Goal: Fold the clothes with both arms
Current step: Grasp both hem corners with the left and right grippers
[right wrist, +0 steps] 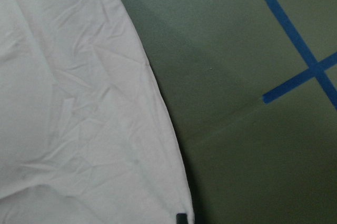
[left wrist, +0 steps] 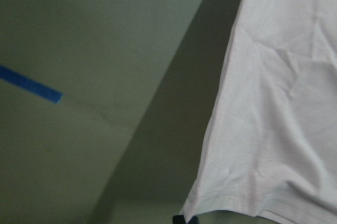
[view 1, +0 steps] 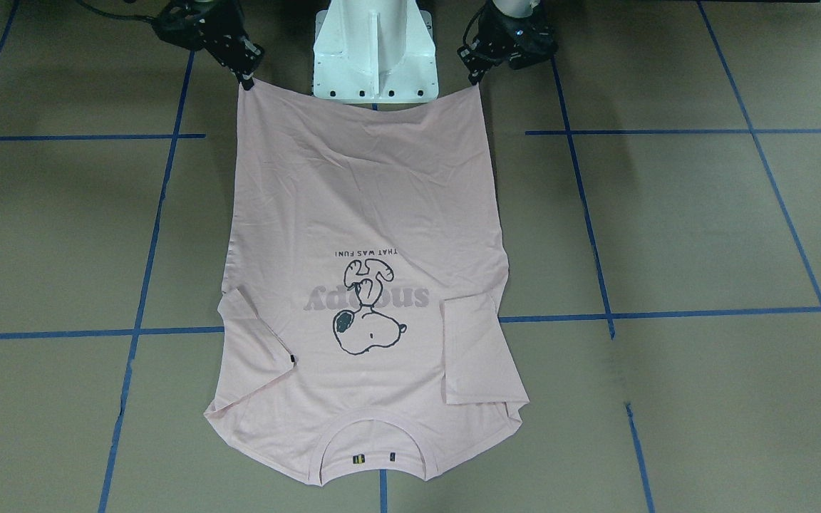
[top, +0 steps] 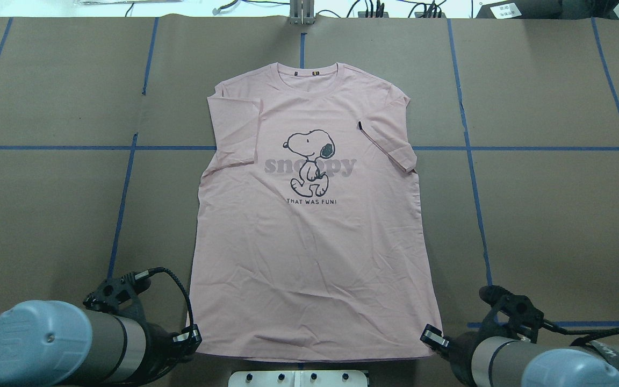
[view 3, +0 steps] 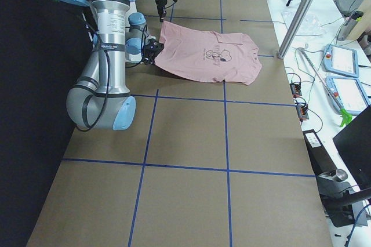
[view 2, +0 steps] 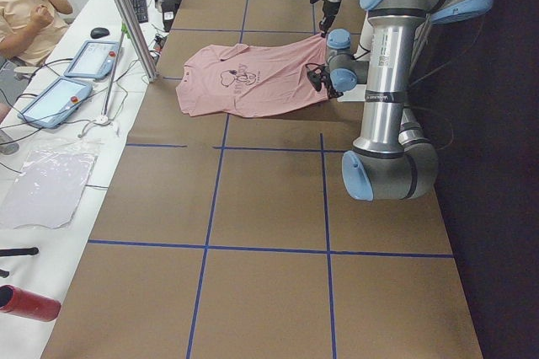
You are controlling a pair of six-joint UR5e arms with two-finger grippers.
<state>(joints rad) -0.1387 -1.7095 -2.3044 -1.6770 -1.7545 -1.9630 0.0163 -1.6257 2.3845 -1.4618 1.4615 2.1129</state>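
Observation:
The pale pink T-shirt [top: 309, 242] lies face up on the brown table, collar at the far side, Snoopy print showing and both sleeves folded in over the front. Its hem is at the robot's side. My left gripper [top: 194, 336] is shut on the hem's left corner, also seen in the front view [view 1: 478, 78]. My right gripper [top: 430, 334] is shut on the hem's right corner, also in the front view [view 1: 246, 80]. Both corners are raised slightly off the table. The wrist views show the shirt's edge [left wrist: 284, 103] [right wrist: 68, 103] over its shadow.
The white pedestal [view 1: 375, 57] stands between the grippers, right behind the hem. Blue tape lines [top: 127, 177] grid the table. An operator [view 2: 25, 5], tablets [view 2: 88, 60] and a metal post [view 2: 126, 13] are beyond the far table edge.

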